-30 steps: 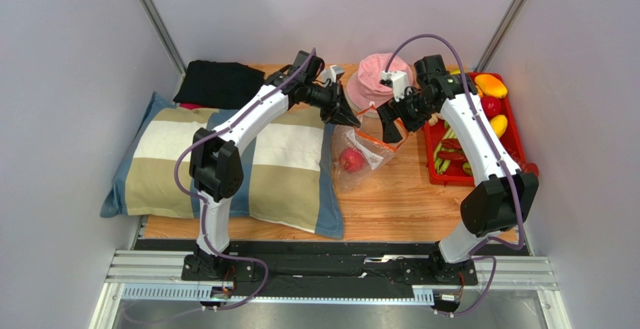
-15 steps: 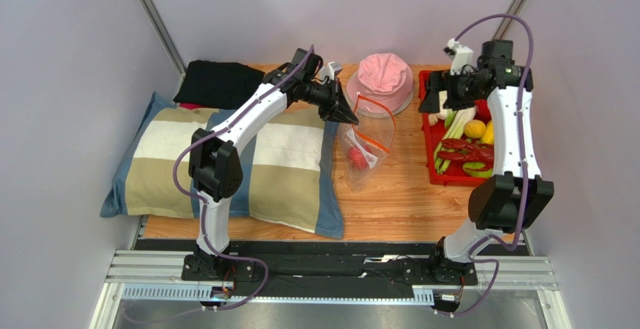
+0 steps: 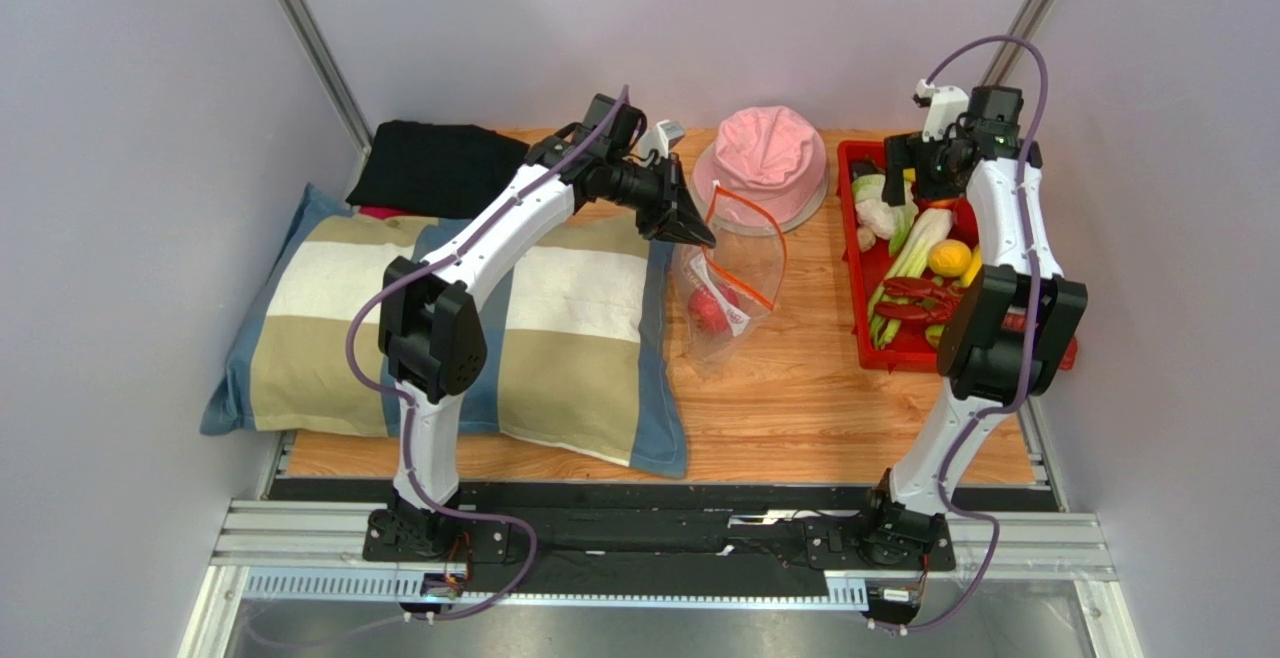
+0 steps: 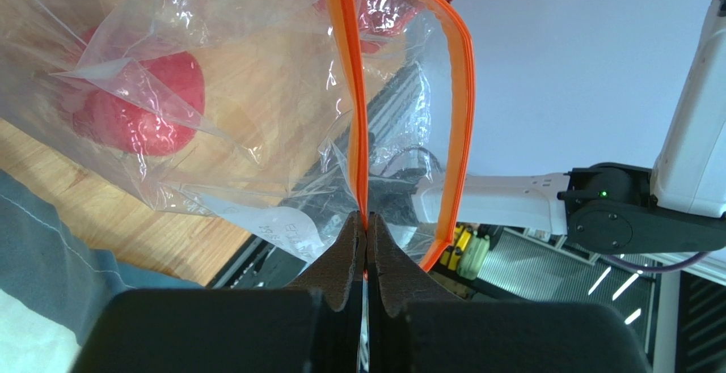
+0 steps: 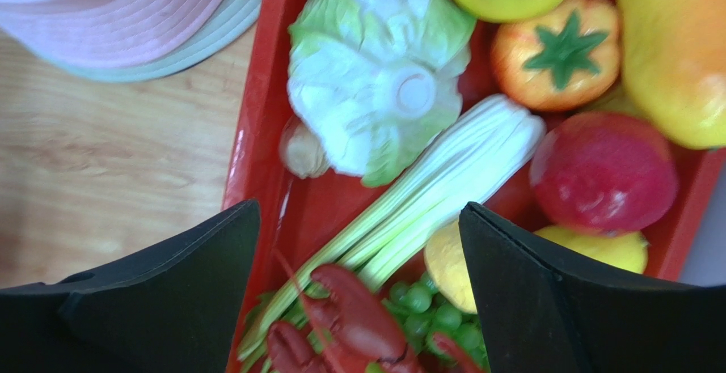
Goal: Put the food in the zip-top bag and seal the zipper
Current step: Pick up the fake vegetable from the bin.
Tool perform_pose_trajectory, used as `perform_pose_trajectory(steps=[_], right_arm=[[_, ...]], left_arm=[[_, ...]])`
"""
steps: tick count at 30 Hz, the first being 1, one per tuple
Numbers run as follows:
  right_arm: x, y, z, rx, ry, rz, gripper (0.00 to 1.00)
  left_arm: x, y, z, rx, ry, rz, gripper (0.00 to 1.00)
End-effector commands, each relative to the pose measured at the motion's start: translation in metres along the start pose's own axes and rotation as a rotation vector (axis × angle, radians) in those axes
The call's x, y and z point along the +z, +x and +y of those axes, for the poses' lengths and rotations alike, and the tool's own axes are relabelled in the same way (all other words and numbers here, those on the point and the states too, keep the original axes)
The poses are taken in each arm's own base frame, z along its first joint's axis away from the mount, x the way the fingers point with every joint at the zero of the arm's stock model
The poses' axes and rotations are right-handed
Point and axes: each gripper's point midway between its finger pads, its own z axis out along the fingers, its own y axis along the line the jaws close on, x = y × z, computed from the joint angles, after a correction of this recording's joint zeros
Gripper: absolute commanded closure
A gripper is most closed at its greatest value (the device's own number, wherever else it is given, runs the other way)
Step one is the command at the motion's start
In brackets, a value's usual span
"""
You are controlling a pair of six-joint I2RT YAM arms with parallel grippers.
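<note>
TWO ARMS, ONE BAG: A wooden tabletop fills the middle of the overhead view, with a striped pillow across its left half. At centre the zip-top bag hangs mouth-up from the left pincer. Its fingers are pressed together on one lip of the orange zipper, while the other lip bows away and leaves the mouth agape. One red fruit lies low inside the bag.

At upper right the red tray holds the rest of the food. Above its far end the right pincer hovers spread wide and empty, with a white cabbage and a pale green stalk beneath it.

The pick looks tricky. The pieces are packed touching, so fingers closing on one may drag a neighbour, and glossy rounded fruit could squirt free. The bag is held by a single lip, so a hard drop could pull it loose or fold the mouth shut.

Whether the bag's bottom rests on the tabletop cannot be told. Crinkled film blurs anything else inside. Overhead, the right arm covers part of the tray, and the wrist view crops its near end.
</note>
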Motion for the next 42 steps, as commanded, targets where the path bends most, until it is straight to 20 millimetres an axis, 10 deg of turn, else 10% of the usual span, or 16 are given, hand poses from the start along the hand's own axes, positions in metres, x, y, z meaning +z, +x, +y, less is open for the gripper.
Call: perform_pose_trajectory(steps=[1, 35, 42], right_arm=[[0.013, -0.045, -0.014, -0.180, 0.120, -0.138, 0.09], [0.115, 0.022, 0.009, -0.718, 0.111, 0.057, 0.08], [0.117, 0.037, 0.011, -0.698, 0.080, 0.116, 0.34]], left_arm=[[-0.005, -0.010, -0.008, 0.044, 0.010, -0.026, 1.00], [-0.001, -0.017, 0.008, -0.005, 0.013, -0.008, 1.00], [0.000, -0.019, 0.011, -0.019, 0.012, -0.005, 1.00]])
